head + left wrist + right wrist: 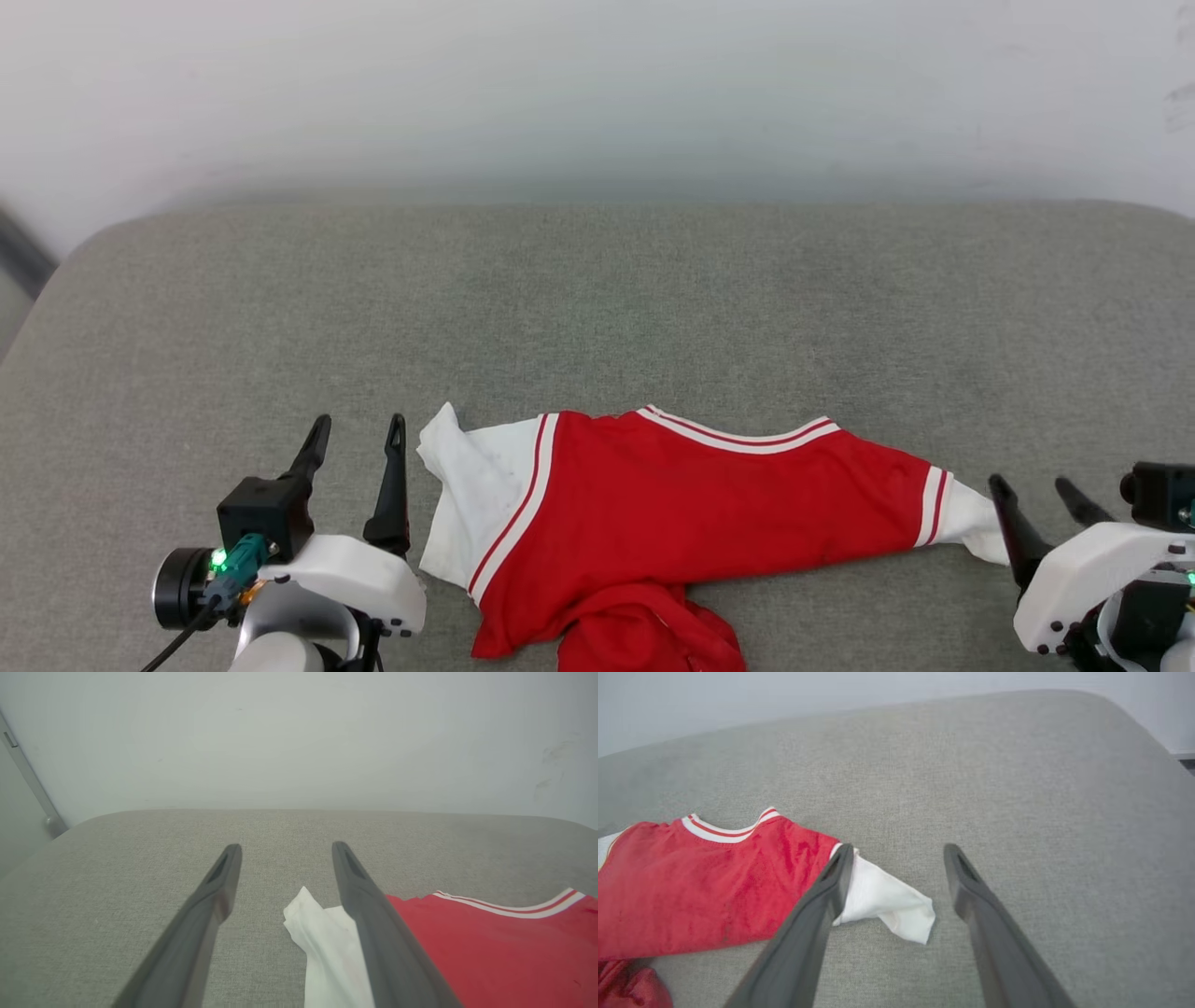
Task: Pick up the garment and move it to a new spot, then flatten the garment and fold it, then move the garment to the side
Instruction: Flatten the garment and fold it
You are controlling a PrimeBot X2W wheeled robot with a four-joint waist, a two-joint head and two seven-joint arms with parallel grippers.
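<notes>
Head view: the garment [681, 504] lies spread sideways on the grey cushion [597, 308], close to the near edge, with its lower part bunched. The left gripper [359, 434] stands wide and empty just beside one sleeve [322, 942]; in the left wrist view a finger covers part of it. The right gripper [1032, 485] is also wide and empty, and the other sleeve [887, 900] lies just left of its fingers. A pale wall [597, 93] stands behind.
</notes>
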